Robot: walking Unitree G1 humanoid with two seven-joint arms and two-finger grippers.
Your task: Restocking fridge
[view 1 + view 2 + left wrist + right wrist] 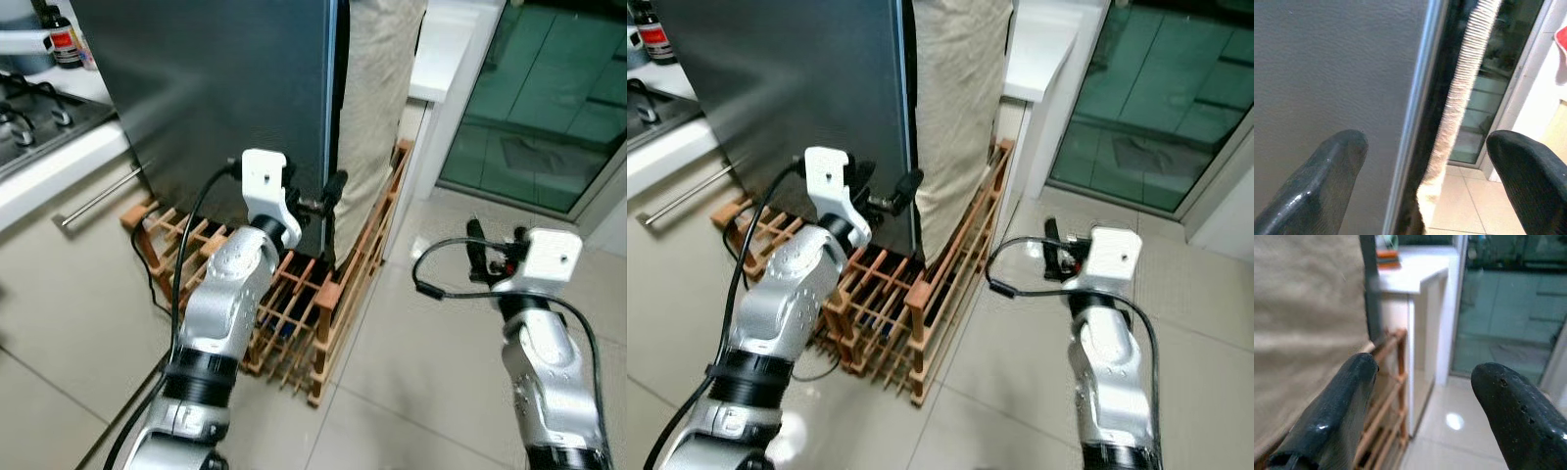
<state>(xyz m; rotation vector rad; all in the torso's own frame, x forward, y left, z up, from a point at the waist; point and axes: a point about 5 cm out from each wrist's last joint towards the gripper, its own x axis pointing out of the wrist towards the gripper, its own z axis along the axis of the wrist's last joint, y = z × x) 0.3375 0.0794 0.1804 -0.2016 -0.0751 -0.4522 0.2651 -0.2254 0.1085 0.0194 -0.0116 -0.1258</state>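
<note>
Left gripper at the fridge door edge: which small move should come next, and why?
Probably close the left gripper on the fridge door edge and pull. Its open fingers straddle that edge, with the beige cloth just beyond, and the door looks shut.

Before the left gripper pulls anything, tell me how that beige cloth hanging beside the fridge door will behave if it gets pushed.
The beige cloth will probably give way limply: it hangs in soft folds down to the wooden rack. It likely weighs little, so the open left gripper at the fridge door edge could brush it aside. Its ribbed edge may snag a fingertip.
</note>
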